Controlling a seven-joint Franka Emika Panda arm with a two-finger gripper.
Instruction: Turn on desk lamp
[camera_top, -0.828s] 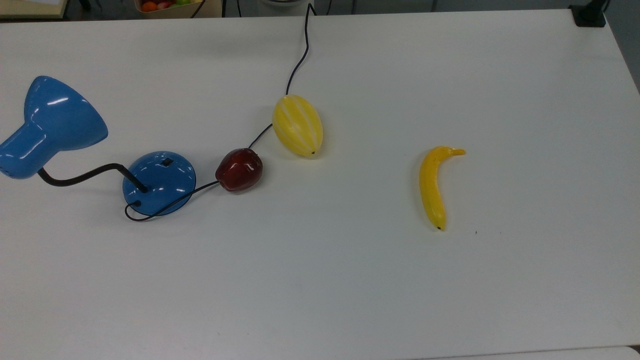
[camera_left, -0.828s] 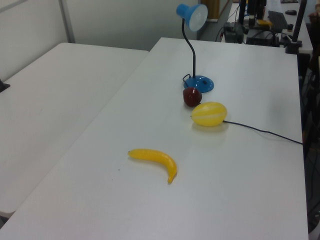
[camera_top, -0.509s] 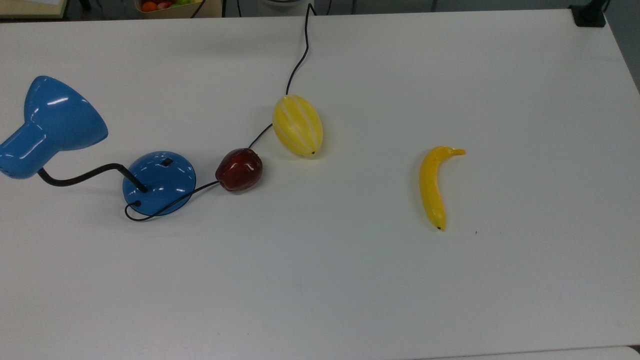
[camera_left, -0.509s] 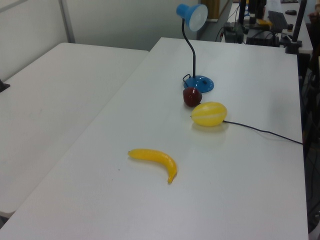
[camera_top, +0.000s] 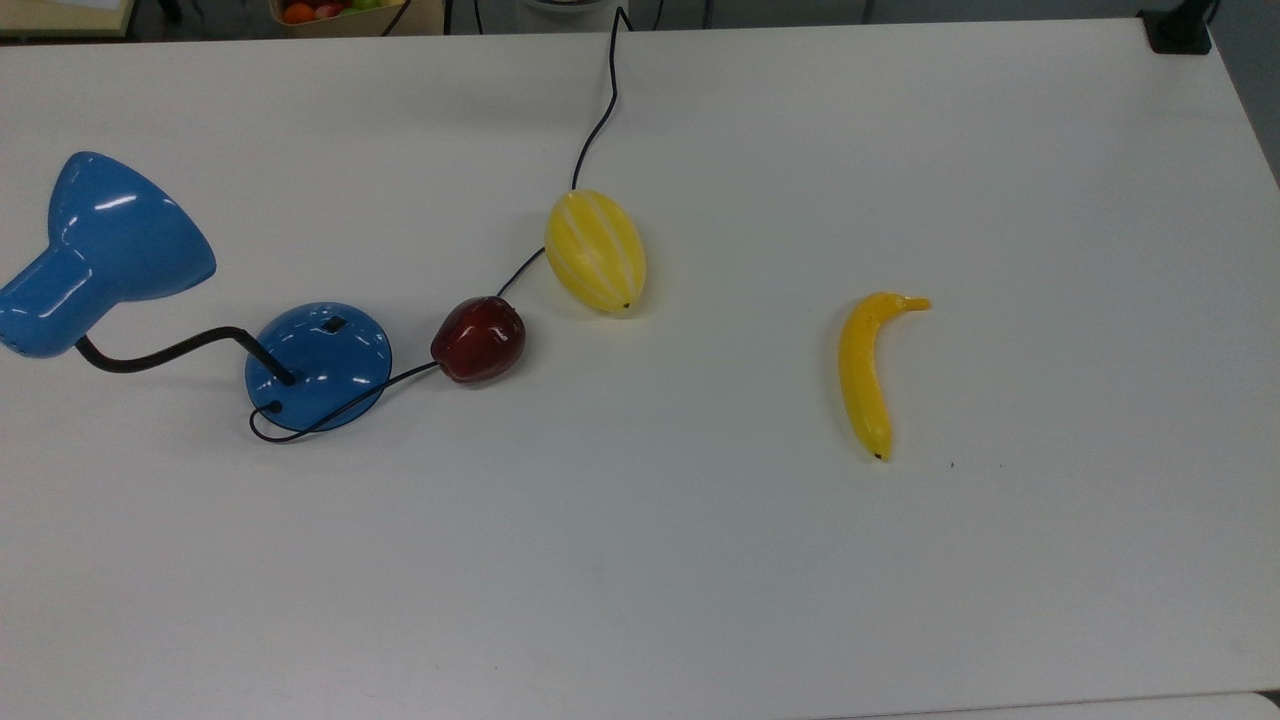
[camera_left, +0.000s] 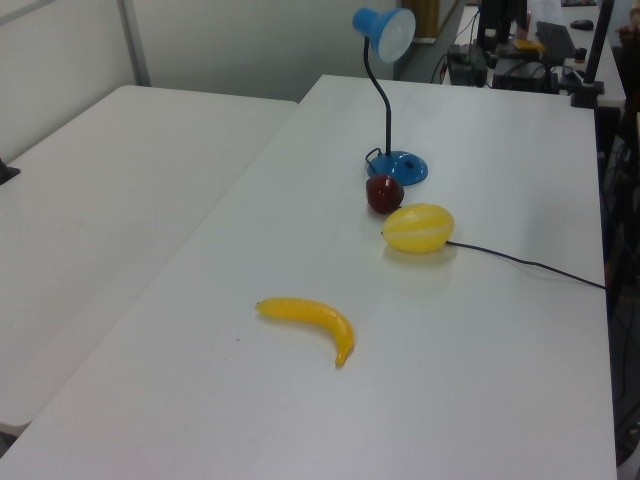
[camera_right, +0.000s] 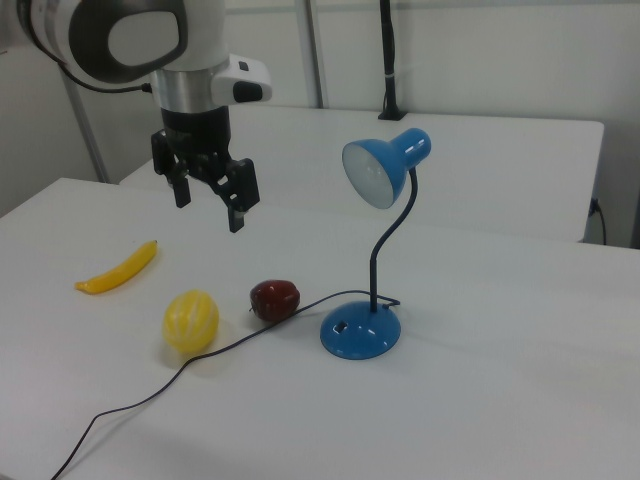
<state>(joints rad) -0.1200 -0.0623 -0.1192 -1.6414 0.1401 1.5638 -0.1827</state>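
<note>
Glossy blue desk lamp (camera_top: 320, 365), black cord (camera_top: 600, 110); dark red apple (camera_top: 479, 339); yellow, pale-striped melon (camera_top: 595, 250); yellow banana (camera_top: 866, 372)

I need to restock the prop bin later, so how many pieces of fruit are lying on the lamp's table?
3. A banana lies apart at the top view's right, a yellow melon sits mid-table on the cord, and a red apple rests between the melon and the desk lamp base. None appear hidden.

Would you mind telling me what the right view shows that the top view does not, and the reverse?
Right view alone: the robot's open black two-finger gripper hanging above the table, and the inside of the lamp's shade. Top view alone: a box of fruit beyond the table's far edge. Both: the glossy blue gooseneck desk lamp with its black base switch, dark red apple, striped yellow melon, yellow banana.
</note>
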